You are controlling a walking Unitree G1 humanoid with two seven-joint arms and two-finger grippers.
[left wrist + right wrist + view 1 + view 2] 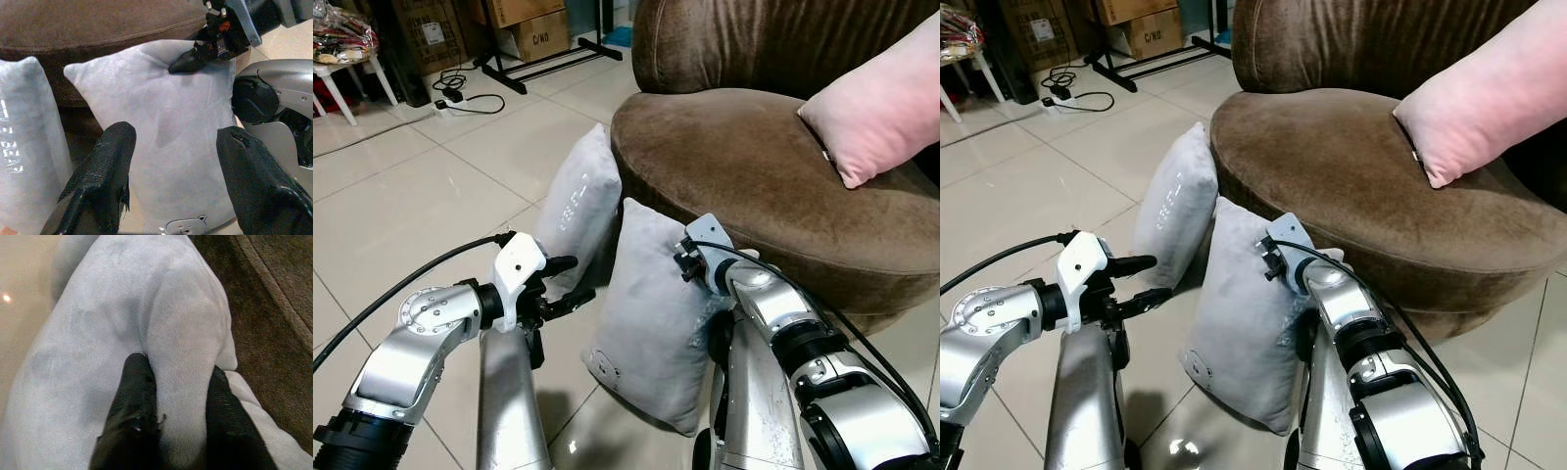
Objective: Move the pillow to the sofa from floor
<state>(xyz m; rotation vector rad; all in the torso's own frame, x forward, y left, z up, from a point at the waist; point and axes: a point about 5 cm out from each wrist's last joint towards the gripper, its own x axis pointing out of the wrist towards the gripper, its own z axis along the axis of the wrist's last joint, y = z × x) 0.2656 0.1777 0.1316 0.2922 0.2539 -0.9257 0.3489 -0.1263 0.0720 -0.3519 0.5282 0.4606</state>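
Seen at far left on the tiled floor [401, 186]: a power strip [447, 102] with its cable, cardboard boxes [524, 27] behind, well clear of the work.

Nearer, at lower left: left gripper [570, 282], fingers apart and holding nothing, poised just beside the near grey pillow [651, 313] and aimed at its broad face. Confirmed in the left wrist view, with both black fingers [105, 171] spread before the pillow's front.

Standing at centre: two grey pillows on end on the floor, leaning against the base of the brown sofa [754, 166]; the lettered grey pillow [579, 201] behind and to the left, the near one in front, bottom edge resting on the tiles.

To the right: right gripper [171, 396] clamped on a fold of fabric near the near pillow's upper right edge, fingers pinching a ridge of cloth between them.

Farther right, on the sofa seat: a pink pillow [881, 103] leaning at the back, leaving most of the seat open.

Likely step in hand: securing the near pillow before the lift. Best done by closing the left fingers on the opposite edge, since a single pinch of loose fabric may slip or let the pillow swing. Then up over the seat's rim, short of the pink pillow.
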